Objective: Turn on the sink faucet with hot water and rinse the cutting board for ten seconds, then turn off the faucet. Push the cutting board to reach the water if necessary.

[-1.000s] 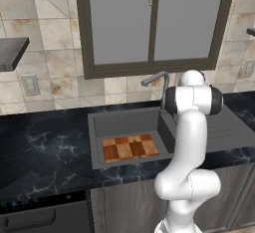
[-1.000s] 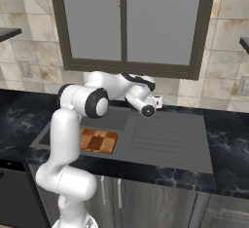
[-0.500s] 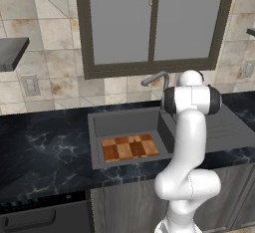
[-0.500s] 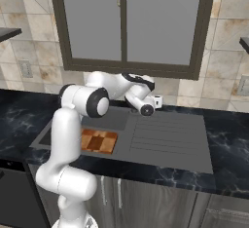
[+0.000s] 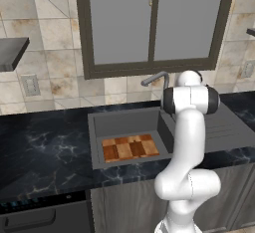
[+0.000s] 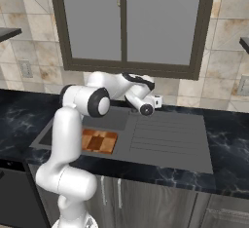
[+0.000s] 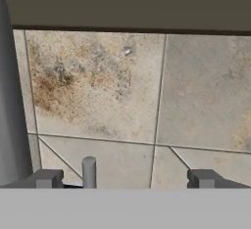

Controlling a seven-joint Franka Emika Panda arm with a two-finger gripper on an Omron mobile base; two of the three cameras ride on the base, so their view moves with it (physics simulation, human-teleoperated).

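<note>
Two fingers of the hand (image 7: pixel 125 179) spread wide, empty, flanking the faucet handle (image 7: pixel 88 171).

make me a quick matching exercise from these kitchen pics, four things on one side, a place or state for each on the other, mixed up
Things:
1. cutting board
2. sink faucet
3. gripper
4. drainboard

Places or states:
A. open, facing the tiled wall
B. ribbed, to the right of the basin
C. lying flat in the basin
D. standing at the back edge of the sink, below the window

Pairs: 1-C, 2-D, 3-A, 4-B
</note>
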